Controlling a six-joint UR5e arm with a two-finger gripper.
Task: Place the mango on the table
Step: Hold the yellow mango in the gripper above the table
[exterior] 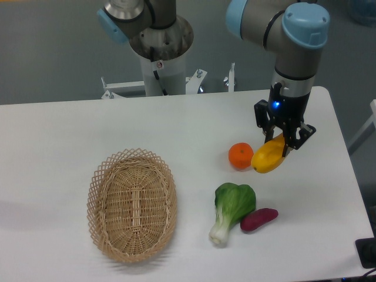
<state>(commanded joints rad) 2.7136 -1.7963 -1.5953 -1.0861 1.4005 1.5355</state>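
Tool (284,143) clamped on the mango's (269,156) upper end, fruit slanting down-left beneath it, just beside the orange (240,155) — held still, high above the table — next, keep it held up.
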